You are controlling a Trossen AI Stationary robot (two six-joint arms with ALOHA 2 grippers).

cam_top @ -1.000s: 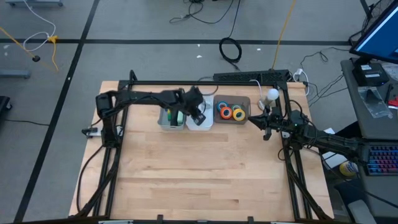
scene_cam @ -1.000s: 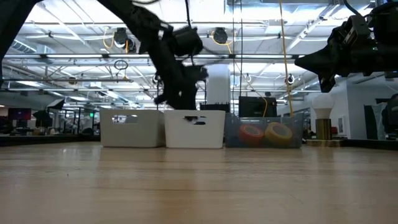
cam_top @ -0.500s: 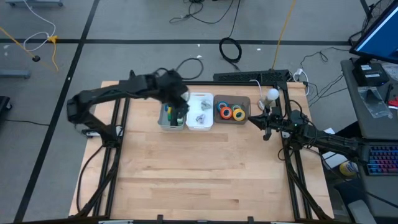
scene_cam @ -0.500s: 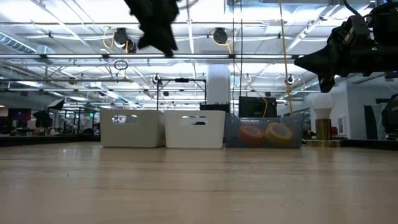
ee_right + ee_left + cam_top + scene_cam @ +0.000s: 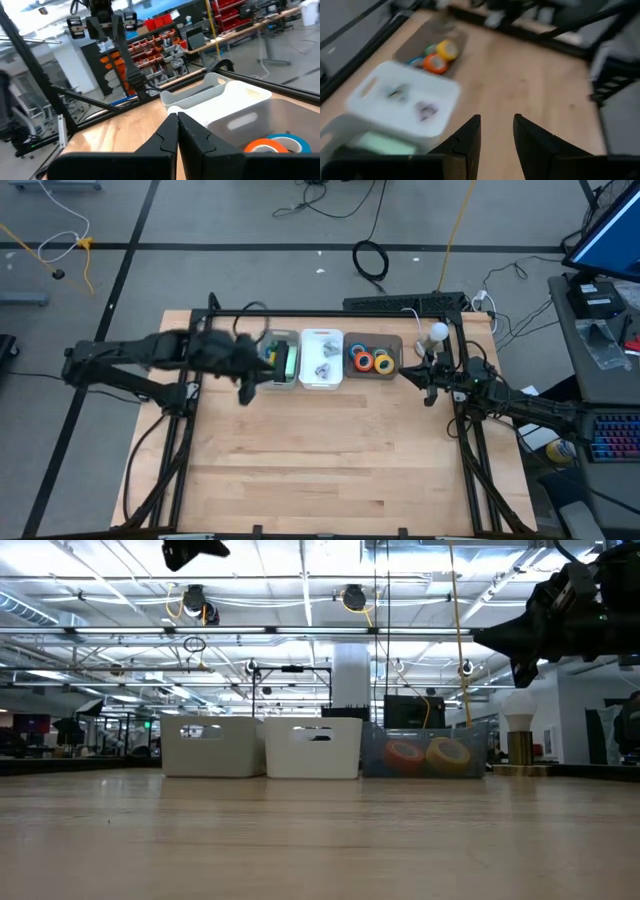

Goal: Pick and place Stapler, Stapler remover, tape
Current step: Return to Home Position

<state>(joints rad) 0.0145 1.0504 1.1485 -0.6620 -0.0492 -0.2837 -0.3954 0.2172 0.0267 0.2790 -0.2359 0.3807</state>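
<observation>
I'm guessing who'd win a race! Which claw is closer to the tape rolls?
Right. The right claw hovers beside the tape rolls; the left claw is farther, beyond the white bin.

The left arm [image 5: 130, 360] reaches out long and almost flat toward the middle bin [image 5: 322, 360]. The left gripper [image 5: 245, 375] hangs high up, near the bin's left side and not over it. Its two fingers [image 5: 469, 142] slant down to the right with a gap between them. The right arm [image 5: 530, 408] is folded up, well off to the right of the bin. The right gripper [image 5: 425, 375] points toward the bin, raised too, with its fingers [image 5: 167, 137] pressed together.
</observation>
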